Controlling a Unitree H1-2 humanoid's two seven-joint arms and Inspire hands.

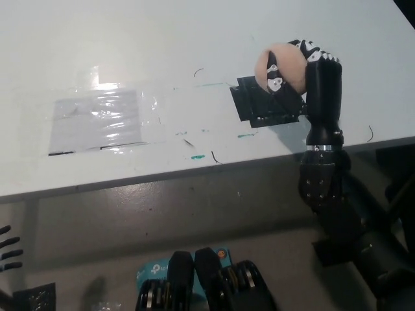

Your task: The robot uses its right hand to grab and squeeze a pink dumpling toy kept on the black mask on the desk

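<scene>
Head view: right hand [299, 70] grips the pink dumpling toy [280, 67], held above the black mask [262, 105] on the white desk [162, 58]. Left hand [8, 249] shows only as fingertips at lower left; its state is unclear. The writing "tp" is legible on the teal box at the bottom.

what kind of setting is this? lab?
Probably a lab or test bench: a plain white desk with pen marks, a black mask taped on as a target, and a glossy taped plastic sheet.
</scene>
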